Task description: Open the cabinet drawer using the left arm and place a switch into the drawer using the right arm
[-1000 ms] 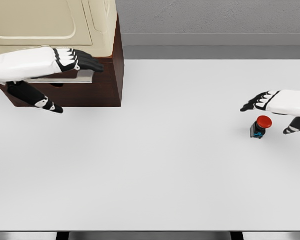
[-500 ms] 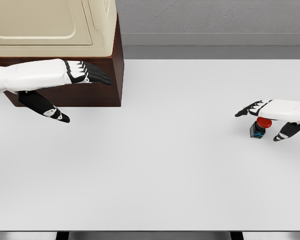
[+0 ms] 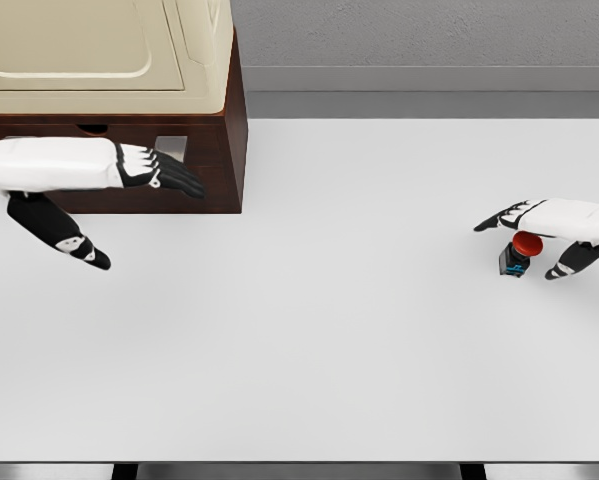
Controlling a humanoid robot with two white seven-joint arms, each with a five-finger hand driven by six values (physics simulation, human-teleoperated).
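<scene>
Drawer: no pulled-out drawer is visible; the cabinet [image 3: 129,110] at the far left shows a dark front with a slot and a pale handle [image 3: 169,147]. Left hand [image 3: 144,170] sits before that front, fingers extended, thumb apart, gripping nothing.

Switch [image 3: 519,252]: red-capped, standing on the table [image 3: 329,330] at the right. Right hand [image 3: 539,222] hovers over it, fingers and thumb straddling it; whether they touch cannot be told.

Both steps appear outstanding. Cabinet interior hidden; right forearm cut off at the edge.
</scene>
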